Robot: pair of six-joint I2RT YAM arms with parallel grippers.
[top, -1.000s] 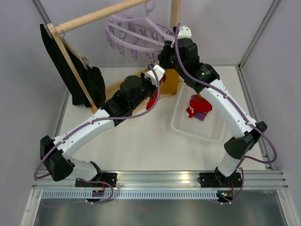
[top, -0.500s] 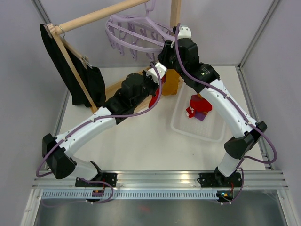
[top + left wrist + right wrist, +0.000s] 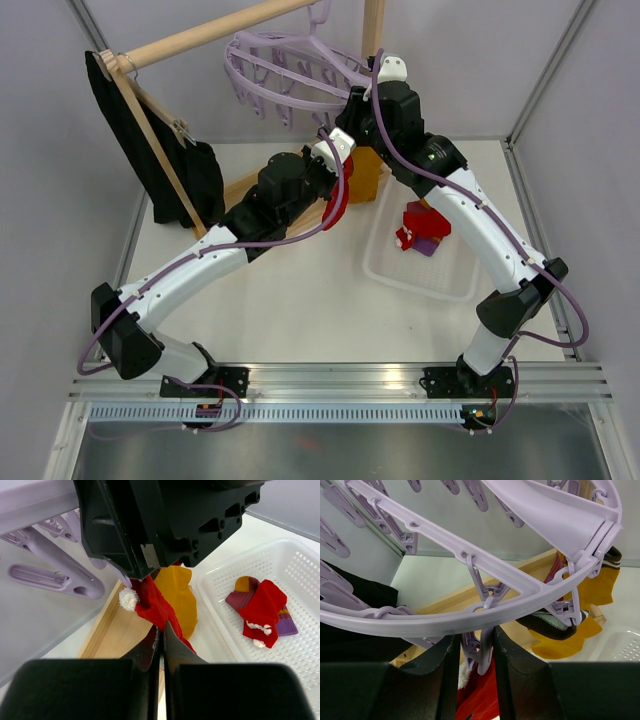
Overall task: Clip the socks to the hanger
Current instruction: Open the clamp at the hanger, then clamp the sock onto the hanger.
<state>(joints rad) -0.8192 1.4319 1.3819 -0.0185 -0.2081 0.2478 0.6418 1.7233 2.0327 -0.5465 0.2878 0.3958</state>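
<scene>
Left gripper (image 3: 161, 634) pinched shut on red sock (image 3: 150, 602), right gripper (image 3: 474, 652) squeezing hanger peg (image 3: 484, 656).

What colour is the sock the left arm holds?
Small soft sock: red, white bobble; best in left wrist view.

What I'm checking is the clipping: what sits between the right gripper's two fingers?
In the right wrist view, one lavender peg of the hanger hangs between the fingers of the right gripper, with the red sock just below.
</scene>
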